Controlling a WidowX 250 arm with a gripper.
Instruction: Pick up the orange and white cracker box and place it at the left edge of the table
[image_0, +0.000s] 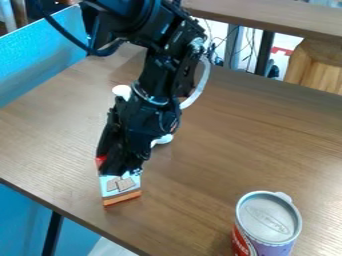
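Small printed carton (121, 185) on the brown table (220, 165)
Pale face with brown squares, orange band at the near end, red farther up; partly hidden, near the table's edge, upright or flat unclear.

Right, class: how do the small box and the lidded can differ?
The box is flat-sided, while the can is round. The hand covers part of the box; the can stands clear of it. The box shows white and orange, the can red and purple. Both are on the brown table.
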